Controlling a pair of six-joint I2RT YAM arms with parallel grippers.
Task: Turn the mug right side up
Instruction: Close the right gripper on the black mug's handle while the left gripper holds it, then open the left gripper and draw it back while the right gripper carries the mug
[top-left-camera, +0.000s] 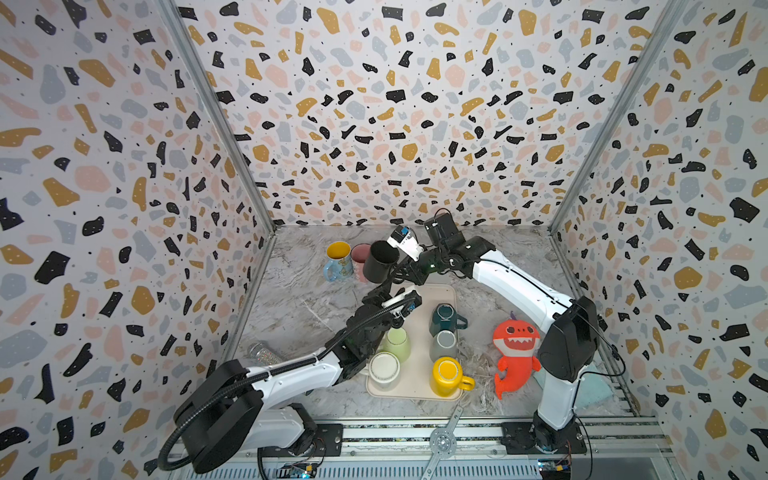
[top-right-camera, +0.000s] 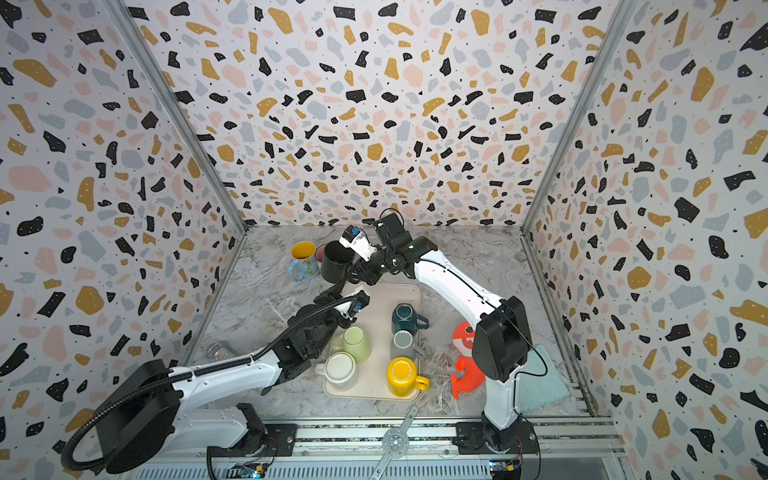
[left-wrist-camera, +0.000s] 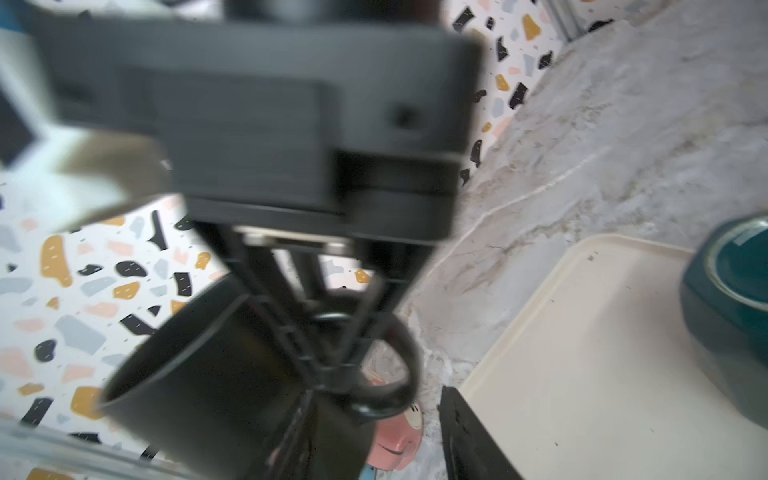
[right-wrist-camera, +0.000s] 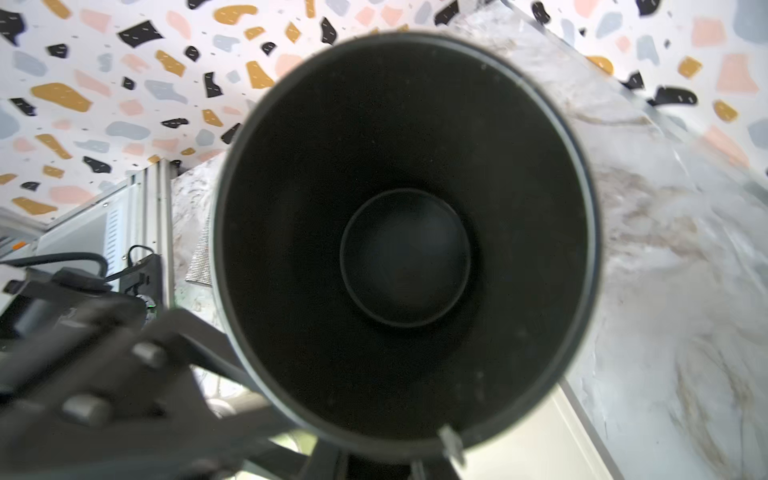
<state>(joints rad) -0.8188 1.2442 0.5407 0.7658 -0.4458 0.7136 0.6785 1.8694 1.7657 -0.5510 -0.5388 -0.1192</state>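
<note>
Fingers (left-wrist-camera: 286, 320) of your right gripper (top-left-camera: 395, 272) are clamped on the handle of the black mug (top-left-camera: 380, 262). The mug hangs clear of the table (top-left-camera: 299, 303), beyond the far left corner of the tray (top-left-camera: 444, 293) and just beside a pink mug (top-left-camera: 360, 252). Its mouth tips up toward the right wrist camera. Just below it, the fingers (left-wrist-camera: 465, 432) of your left gripper (left-wrist-camera: 374, 415) stand apart, closed on nothing.
</note>
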